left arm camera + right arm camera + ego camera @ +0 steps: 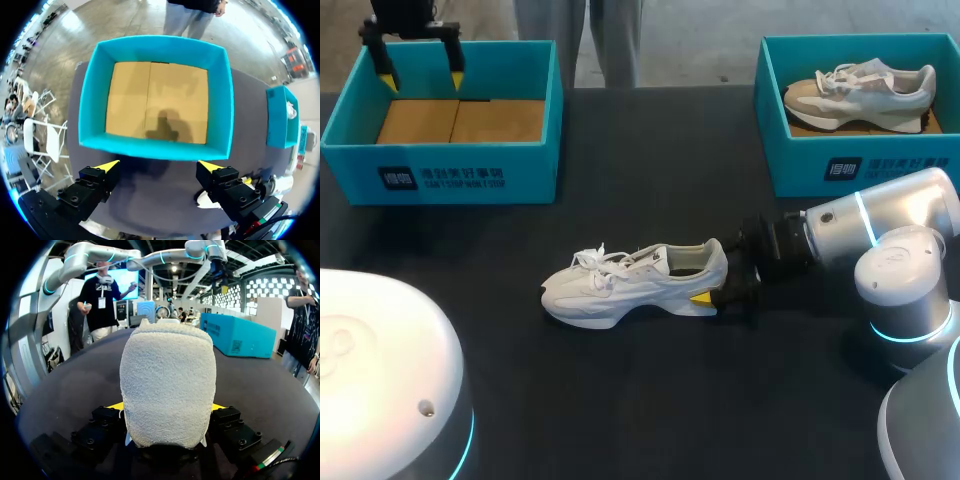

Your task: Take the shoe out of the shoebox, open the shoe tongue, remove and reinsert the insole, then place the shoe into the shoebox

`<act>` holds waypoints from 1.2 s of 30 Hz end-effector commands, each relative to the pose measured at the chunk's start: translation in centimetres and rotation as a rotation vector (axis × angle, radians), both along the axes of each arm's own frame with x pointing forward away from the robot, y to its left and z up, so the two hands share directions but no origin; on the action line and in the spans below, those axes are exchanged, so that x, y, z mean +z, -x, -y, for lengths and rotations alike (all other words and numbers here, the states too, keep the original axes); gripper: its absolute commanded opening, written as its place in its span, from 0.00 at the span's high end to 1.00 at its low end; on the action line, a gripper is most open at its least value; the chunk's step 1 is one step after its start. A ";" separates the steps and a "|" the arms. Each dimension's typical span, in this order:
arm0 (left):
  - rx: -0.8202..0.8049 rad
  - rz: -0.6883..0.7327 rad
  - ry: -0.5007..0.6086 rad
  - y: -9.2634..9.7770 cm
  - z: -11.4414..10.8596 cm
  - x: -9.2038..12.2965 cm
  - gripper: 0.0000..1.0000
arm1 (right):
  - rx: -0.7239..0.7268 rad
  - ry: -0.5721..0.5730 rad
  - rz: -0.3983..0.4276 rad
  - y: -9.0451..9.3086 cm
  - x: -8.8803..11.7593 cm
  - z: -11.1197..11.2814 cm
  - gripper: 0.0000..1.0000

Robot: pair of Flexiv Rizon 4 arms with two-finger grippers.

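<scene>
Bright, even light fell from overhead. The matt black tabletop point(520, 340) soaked it up with barely a sheen, while the glossy white domed robot housing point(370, 350) glared to blank white. The left tool point(159, 163) threw a soft dark shadow on the brown floor of the empty teal cardboard shoebox point(95, 100). The white lace-up shoe point(630, 285) cast a thin shadow, and its heel shaded the right tool point(167, 405) clasping it.

Printed in black on the front wall of the left shoebox point(440, 178): a square logo mark beside two lines of lettering, too small to read. Same mark and lettering on the front wall of the right shoebox point(890, 170), equally illegible.
</scene>
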State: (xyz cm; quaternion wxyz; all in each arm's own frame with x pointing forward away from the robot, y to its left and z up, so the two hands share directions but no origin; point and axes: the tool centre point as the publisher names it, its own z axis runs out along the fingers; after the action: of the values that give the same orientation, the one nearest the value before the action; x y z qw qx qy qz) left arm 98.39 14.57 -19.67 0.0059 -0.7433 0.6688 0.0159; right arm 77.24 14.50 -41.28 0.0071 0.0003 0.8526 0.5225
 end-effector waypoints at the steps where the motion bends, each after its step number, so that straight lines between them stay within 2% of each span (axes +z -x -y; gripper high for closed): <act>1: 0.039 0.036 -0.037 1.4 0.7 0.6 0.00 | -0.001 0.002 0.001 0.0 0.0 -0.1 1.00; 16: 0.017 0.083 -0.052 5.7 2.3 0.2 0.00 | -0.001 0.002 0.001 0.0 0.0 -0.1 1.00; 24: 0.021 0.062 -0.076 7.3 2.9 -0.5 0.00 | -0.001 0.002 0.001 0.0 0.0 -0.1 1.00; 36: -0.003 0.057 -0.087 9.9 5.1 -1.5 0.00 | -0.001 0.002 0.001 0.0 0.0 -0.1 1.00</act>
State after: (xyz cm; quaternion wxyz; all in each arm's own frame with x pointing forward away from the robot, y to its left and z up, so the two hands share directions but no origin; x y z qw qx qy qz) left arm 89.11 9.57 -21.02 0.0525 -0.7416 0.6682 0.0285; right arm 77.24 14.50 -41.29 0.0072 0.0004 0.8526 0.5225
